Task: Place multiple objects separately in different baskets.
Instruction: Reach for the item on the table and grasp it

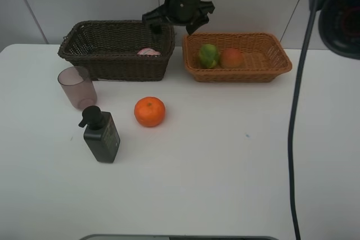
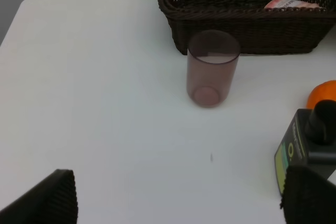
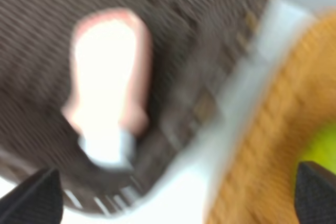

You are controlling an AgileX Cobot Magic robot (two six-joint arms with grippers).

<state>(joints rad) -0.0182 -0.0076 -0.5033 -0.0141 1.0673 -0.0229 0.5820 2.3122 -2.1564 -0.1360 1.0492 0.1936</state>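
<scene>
The pink bottle (image 1: pixel 148 52) (image 3: pixel 110 77) lies in the dark brown basket (image 1: pixel 112 49) (image 2: pixel 247 19) (image 3: pixel 199 51). A green-yellow fruit (image 1: pixel 208 55) (image 3: pixel 321 153) and a red-orange fruit (image 1: pixel 231 58) sit in the light tan basket (image 1: pixel 270 66) (image 3: pixel 273 140). On the table are the orange (image 1: pixel 149 111) (image 2: pixel 324 94), the black pump bottle (image 1: pixel 101 135) (image 2: pixel 307 148) and the mauve cup (image 1: pixel 77 87) (image 2: pixel 212 69). My right gripper (image 1: pixel 175 22) (image 3: pixel 176 198) hangs open above the gap between the baskets, holding nothing. My left gripper (image 2: pixel 178 203) is open high over the table, short of the cup.
The white table (image 1: pixel 225 155) has a wall close behind the baskets. A black cable (image 1: pixel 293 139) hangs down on the right side. The right wrist view is motion-blurred.
</scene>
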